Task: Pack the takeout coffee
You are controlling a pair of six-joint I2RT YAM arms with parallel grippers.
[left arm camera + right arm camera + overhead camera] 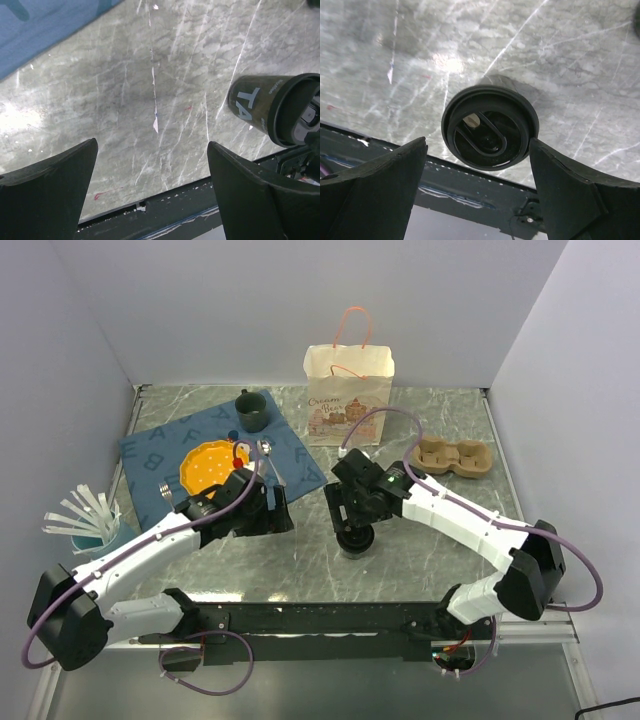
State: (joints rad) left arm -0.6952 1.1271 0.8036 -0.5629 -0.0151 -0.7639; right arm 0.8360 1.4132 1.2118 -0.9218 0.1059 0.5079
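My right claw (477, 145) hangs with its fingers wide apart, gripping nothing. Straight below it is the black lid (490, 127) of the cup (355, 538). The cup stands upright on the table (300, 560) near the front edge, free of both fingers. My left claw (151, 147) is also spread and empty, over bare marble just left of the cup, which I see side-on with pale lettering on its dark wall.

I judge the cup light and thin-walled, so a hard squeeze would dent it. The lid is only pressed on and could pop off. I cannot tell whether it is filled, so I would treat it as spillable and keep it upright. The best hold is across the wall just under the lid rim, closed gently, never on the lid itself.

Farther back on the right lies the tray (452, 457), and both of its wells look empty. On the left are a plate (212, 468) on a cloth (165, 445) and a mug (251, 410). A bag (348, 395) stands by the back wall.

My count is one cup, one lid, one tray with two wells, one bag and one mug.
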